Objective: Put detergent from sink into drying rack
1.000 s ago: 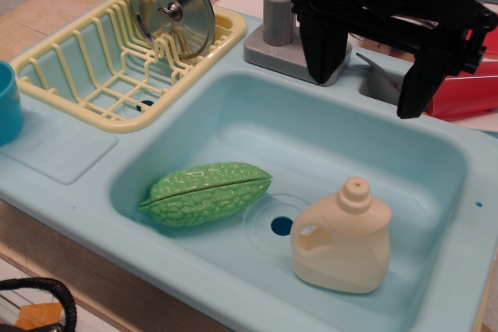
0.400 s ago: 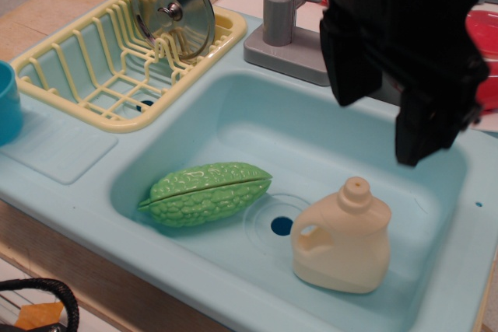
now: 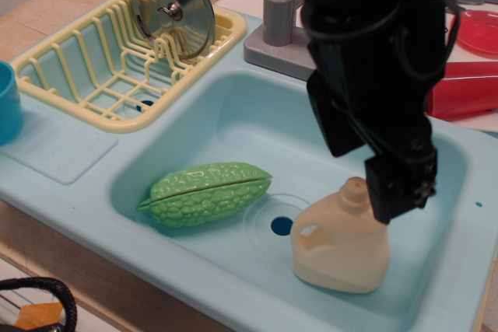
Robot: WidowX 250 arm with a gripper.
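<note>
The cream detergent (image 3: 342, 258) jug stands upright in the light-blue sink (image 3: 257, 114), right of the drain hole (image 3: 281, 225), with its handle facing left. My black gripper (image 3: 362, 184) is open and has come down over the jug's top. One finger is behind and left of the cap, the other at its right. I cannot tell whether they touch it. The pale-yellow drying rack (image 3: 93, 75) sits at the back left, apart from the gripper.
A bumpy green gourd (image 3: 206, 192) lies in the sink left of the drain. A steel pot lid (image 3: 171, 9) stands in the rack. The grey faucet (image 3: 276, 13) rises behind the sink. A blue cup (image 3: 8, 103) is at the left edge and red dishes (image 3: 467, 87) at the right.
The gripper has come down and forward from above the faucet area to the jug's cap, staying open. The jug and gourd have not moved.
</note>
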